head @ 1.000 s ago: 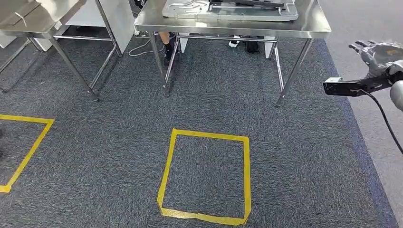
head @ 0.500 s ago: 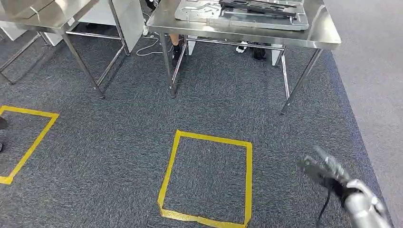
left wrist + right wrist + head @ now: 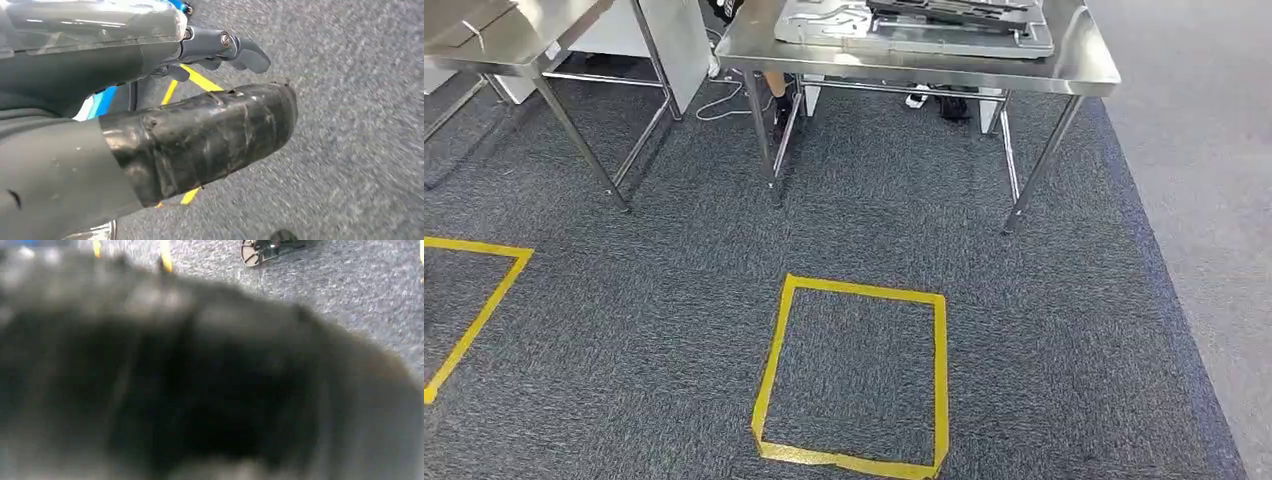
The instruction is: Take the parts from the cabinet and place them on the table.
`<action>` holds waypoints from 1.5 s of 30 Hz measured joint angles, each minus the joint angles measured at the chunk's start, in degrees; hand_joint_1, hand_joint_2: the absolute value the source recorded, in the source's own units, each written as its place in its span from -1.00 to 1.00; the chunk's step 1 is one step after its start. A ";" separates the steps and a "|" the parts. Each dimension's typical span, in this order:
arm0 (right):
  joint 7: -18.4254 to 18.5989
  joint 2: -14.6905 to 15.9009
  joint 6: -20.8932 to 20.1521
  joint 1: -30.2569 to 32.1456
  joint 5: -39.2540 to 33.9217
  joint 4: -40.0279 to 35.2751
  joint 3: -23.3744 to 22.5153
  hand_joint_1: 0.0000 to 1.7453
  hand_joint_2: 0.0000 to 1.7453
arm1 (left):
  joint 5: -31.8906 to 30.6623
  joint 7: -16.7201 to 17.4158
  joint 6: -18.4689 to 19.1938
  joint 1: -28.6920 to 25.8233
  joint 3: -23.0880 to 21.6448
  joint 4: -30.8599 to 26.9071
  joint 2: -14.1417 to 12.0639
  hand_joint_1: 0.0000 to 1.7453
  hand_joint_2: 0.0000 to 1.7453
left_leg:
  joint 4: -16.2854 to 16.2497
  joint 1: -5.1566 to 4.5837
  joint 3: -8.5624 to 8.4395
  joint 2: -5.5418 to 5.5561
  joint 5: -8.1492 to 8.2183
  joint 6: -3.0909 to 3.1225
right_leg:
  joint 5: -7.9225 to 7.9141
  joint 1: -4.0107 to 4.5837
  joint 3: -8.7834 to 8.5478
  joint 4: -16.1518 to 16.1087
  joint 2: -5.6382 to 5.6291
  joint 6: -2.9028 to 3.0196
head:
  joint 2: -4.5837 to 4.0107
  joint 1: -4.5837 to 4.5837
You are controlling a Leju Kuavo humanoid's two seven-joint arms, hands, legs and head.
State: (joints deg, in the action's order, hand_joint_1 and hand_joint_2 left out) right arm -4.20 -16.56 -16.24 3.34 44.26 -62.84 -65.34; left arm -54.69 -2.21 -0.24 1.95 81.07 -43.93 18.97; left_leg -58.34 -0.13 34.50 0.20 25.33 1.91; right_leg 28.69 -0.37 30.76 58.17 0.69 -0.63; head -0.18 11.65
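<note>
Grey metal parts (image 3: 914, 25) lie flat on the steel table (image 3: 1084, 72) at the far side of the carpet in the head view. My left hand (image 3: 200, 125) hangs over the grey carpet in the left wrist view. Its thick dark thumb (image 3: 215, 135) and its fingers (image 3: 242, 52) are stretched apart with nothing between them. My right hand (image 3: 200, 380) is a dark blur close to the lens in the right wrist view, so how its fingers lie is unclear.
A yellow tape square (image 3: 939, 380) marks the carpet in front of the table, with part of another (image 3: 479, 310) at the left. A second steel table (image 3: 514, 45) stands at the far left. A person's shoes (image 3: 949, 100) and a cable (image 3: 724, 100) are under the tables.
My right arm, raised at the right edge a second ago, swung down low and has left the head view. The camera has swayed slightly.
</note>
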 joint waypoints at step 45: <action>4.20 1.07 5.71 -0.64 -11.50 8.46 9.96 -1.00 -1.00 | 19.42 3.78 -0.70 -4.34 -28.10 3.43 -3.28 -1.00 -1.00 | 0.00 -0.40 0.04 -0.02 -0.26 0.37 | -0.25 -0.39 0.05 -0.01 0.00 -0.29 | 0.00 0.00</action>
State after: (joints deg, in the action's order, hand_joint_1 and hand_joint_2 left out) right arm 0.00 -15.50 -10.53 2.70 32.76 -54.38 -55.38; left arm -35.27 1.57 -0.94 -2.39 52.97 -40.50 15.69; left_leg -58.34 -0.53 34.55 0.18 25.07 2.27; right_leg 28.44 -0.76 30.81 58.17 0.68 -0.92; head -0.17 11.65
